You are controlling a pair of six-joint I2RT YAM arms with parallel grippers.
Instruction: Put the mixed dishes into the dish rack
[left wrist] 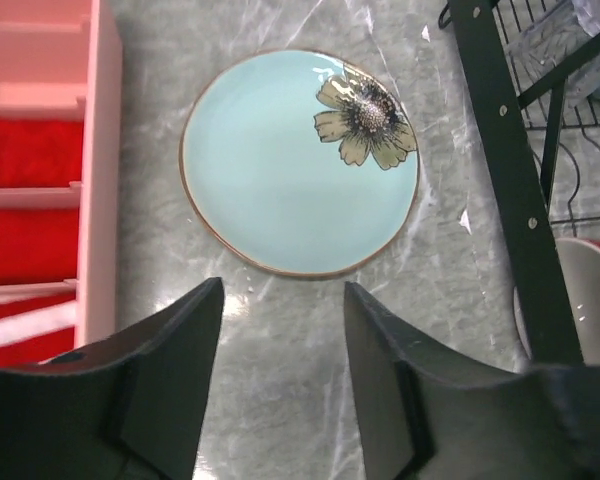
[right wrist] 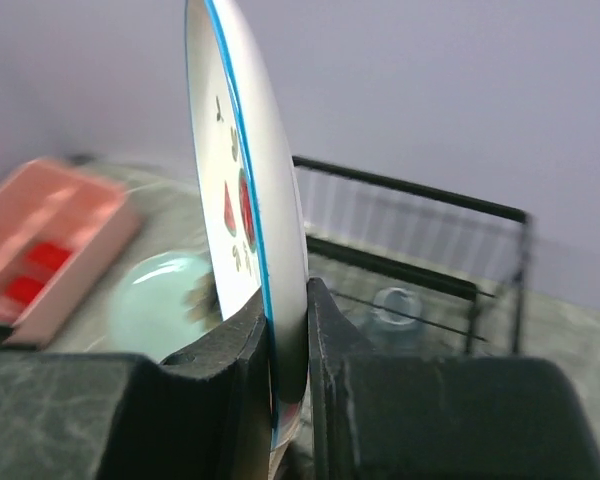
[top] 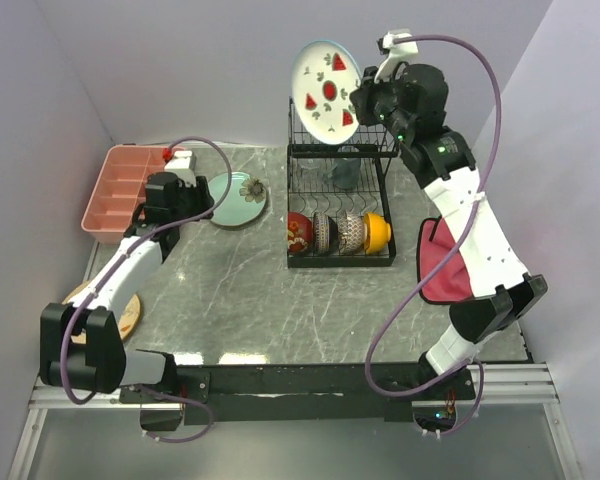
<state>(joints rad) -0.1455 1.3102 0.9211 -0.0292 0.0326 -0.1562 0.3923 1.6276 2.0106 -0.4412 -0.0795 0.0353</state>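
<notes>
From above, your right gripper [top: 365,97] has the white watermelon-print plate [top: 325,88] by its rim and holds it on edge in the air over the back of the dish rack [top: 291,200]. Four bowls [top: 340,232] stand in the rack's front row. Your left gripper [top: 190,195] hovers beside the mint floral plate [top: 238,198], which lies flat on the table [top: 260,300] between the pink tray [top: 120,190] and the rack.

In the left wrist view, the fingers stand apart with nothing between them, and the mint plate sits just beyond their tips. It looks glazed, stiff, probably slick and easy to chip (lying flat, it offers little to grab). I'd take it at the near rim, with one finger worked under the edge.

In the right wrist view, both fingers are clamped on the watermelon plate's lower edge, and the plate is upright. A clear glass [right wrist: 395,305] sits in the rack beyond. A rim pinch on glazed ware may let it swing, so lower it gently into a slot.
</notes>
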